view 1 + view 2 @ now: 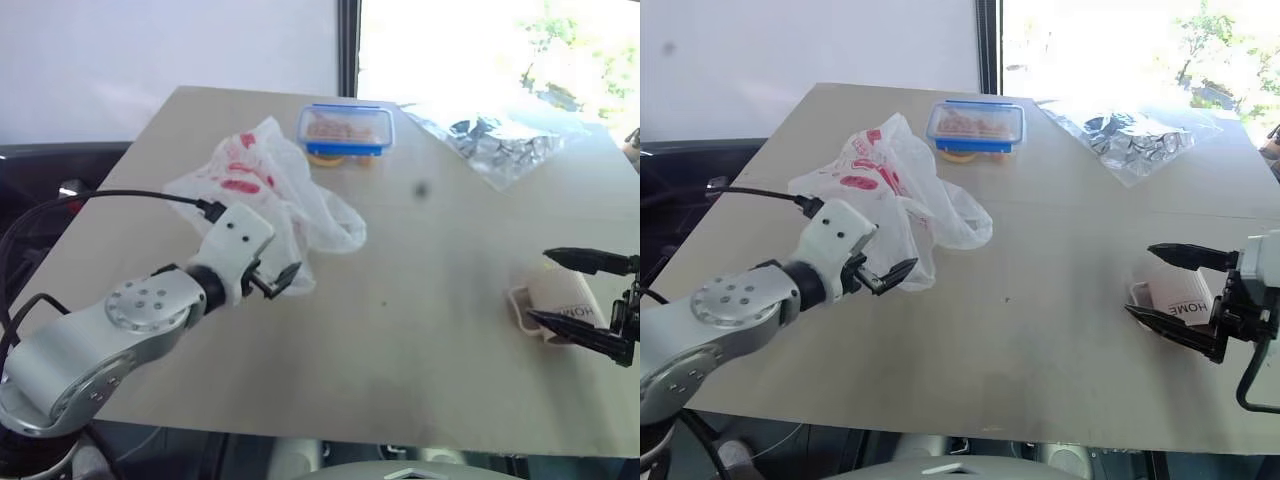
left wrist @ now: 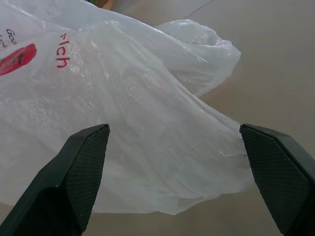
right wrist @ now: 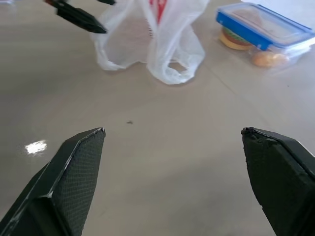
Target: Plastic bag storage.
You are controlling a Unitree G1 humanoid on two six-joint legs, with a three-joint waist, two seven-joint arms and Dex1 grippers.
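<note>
The plastic bag [image 1: 262, 185], thin translucent white with red print, lies crumpled on the left half of the tan table [image 1: 400, 330]. My left gripper [image 1: 272, 281] is at the bag's near edge, open. In the left wrist view the bag [image 2: 147, 113] lies just ahead of the spread fingers [image 2: 81, 167], and nothing is gripped. My right gripper [image 1: 1175, 290] hangs open over the table's right side, well away from the bag. Its wrist view shows bare table between the fingers [image 3: 74, 167] and the bag [image 3: 157, 39] farther off.
A blue-lidded clear box [image 1: 345, 130] with food stands just beyond the bag. A clear bag of shiny silver contents [image 1: 500, 140] lies at the far right. A small white mug marked HOME [image 1: 1185, 300] lies on the table by my right gripper.
</note>
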